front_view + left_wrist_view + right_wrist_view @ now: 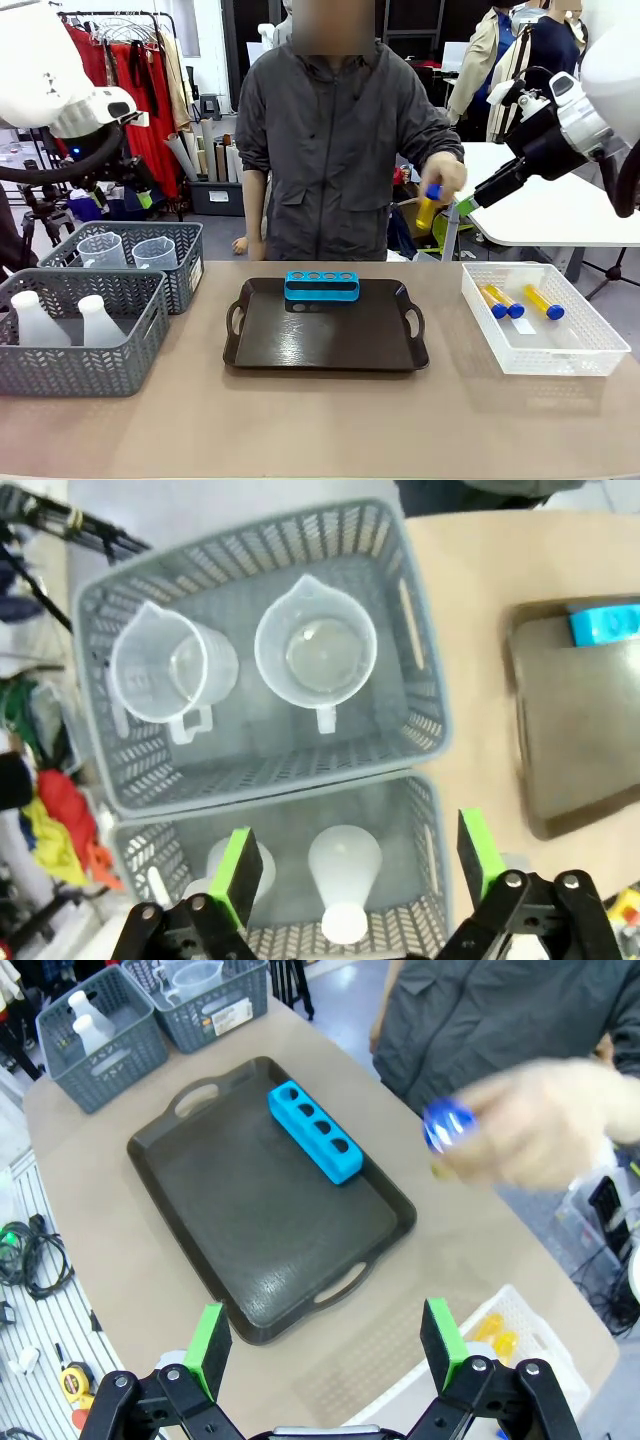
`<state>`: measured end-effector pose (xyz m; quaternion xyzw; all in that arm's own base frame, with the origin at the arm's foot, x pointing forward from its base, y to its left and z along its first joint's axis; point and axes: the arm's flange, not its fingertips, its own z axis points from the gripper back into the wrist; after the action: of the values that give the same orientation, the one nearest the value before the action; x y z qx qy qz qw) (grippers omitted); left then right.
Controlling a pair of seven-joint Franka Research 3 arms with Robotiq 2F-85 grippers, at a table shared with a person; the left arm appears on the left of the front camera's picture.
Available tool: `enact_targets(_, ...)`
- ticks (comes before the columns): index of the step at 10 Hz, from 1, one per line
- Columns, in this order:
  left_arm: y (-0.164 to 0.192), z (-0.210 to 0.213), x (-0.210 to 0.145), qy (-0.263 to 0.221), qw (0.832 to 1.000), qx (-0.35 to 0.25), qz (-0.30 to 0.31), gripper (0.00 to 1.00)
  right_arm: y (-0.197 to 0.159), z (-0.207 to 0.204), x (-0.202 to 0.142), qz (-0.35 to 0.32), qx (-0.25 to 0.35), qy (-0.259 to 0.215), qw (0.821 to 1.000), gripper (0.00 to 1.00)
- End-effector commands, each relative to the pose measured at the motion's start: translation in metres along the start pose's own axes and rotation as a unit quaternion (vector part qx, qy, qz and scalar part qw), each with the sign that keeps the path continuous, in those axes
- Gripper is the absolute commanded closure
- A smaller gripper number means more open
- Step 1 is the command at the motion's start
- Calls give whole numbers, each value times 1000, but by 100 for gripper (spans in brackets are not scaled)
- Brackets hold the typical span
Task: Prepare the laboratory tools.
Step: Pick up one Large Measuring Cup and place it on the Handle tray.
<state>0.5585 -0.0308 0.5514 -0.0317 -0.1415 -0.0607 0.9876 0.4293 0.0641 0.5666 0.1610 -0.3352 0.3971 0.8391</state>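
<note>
The tabletop [320,430] is lying well below both pincers. The dark brown tray [250,1220] is sitting ahead and to the left of the right pincer [325,1342], whose jaws are standing spread and empty. Two grey baskets [425,695] are lying under the left pincer [357,858], likewise spread and empty. The measuring beakers [170,665] are ahead of its fingers and the conical flasks [345,865] between them. The blue tube rack [313,1131] is waiting ahead of the right pincer. A person's hand [446,178] is holding a yellow blue-capped tube [428,208] just beside that pincer's tips. Three more tubes [520,300] are lying in the white basket [590,350] below. The hand is looking blurred, probably moving, so closing early is risking pinched fingers or a dropped tube.
</note>
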Motion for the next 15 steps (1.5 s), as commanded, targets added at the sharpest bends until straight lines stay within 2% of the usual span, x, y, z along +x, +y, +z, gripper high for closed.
enact_targets(1,5,-13,15,28,998,-16,57,0,-2,0,1,-2,10,-10,1000,0)
enact_targets(4,22,-58,24,71,995,-35,62,0,-2,0,1,-2,10,-10,1000,0)
enact_targets(9,30,-119,22,106,994,-15,28,0,-2,0,1,-2,10,-10,1000,0)
enact_targets(15,42,-157,25,102,995,-5,-20,0,-2,0,1,-2,10,-10,1000,0)
